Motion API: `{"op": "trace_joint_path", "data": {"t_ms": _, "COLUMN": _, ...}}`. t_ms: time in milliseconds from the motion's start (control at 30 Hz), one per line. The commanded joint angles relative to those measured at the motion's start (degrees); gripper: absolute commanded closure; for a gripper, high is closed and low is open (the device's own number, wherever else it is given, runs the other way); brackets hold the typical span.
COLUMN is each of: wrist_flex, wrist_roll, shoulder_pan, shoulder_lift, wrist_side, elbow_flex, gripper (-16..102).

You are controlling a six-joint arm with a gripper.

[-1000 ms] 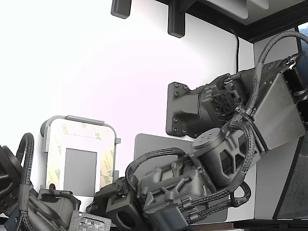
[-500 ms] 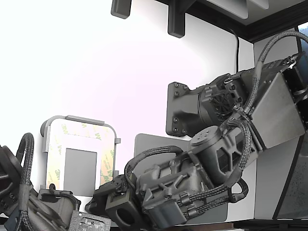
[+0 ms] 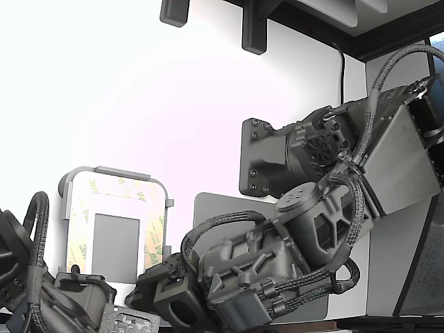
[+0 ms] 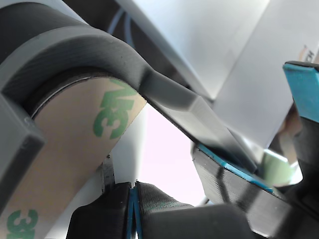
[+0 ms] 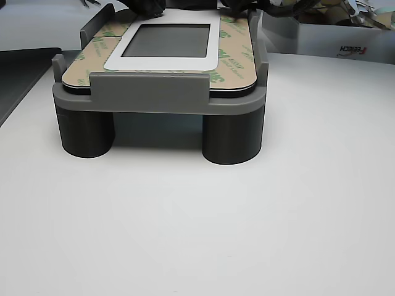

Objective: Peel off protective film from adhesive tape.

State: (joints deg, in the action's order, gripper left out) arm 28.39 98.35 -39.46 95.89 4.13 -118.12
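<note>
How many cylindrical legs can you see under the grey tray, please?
2: a left leg and a right leg under the tray's near edge in the other view; rear ones may be hidden.

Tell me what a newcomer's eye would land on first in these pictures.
The dark cable-wrapped arm fills the exterior view's right, reaching down toward the bottom edge. At that view's lower left sits the light-grey tray, bordered by protective film with green 3M logos around a grey window. The wrist view is pressed close against a curved strip of that film; whether the fingers grip it cannot be told.
</note>
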Motion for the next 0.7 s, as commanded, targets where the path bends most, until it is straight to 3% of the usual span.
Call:
{"op": "trace_joint_path", "data": {"t_ms": 0, "wrist_flex": -0.09, "wrist_roll": -0.09, "shoulder_pan": 0.35, "shoulder_lift": 1.85, "wrist_side": 0.09, "elbow_flex": 1.23, "gripper": 97}}
{"op": "trace_joint_path", "data": {"t_ms": 667, "wrist_flex": -0.88, "wrist_roll": -0.79, "shoulder_pan": -0.09, "shoulder_lift": 2.46, "wrist_side": 0.00, "elbow_flex": -0.18, "gripper": 97}}
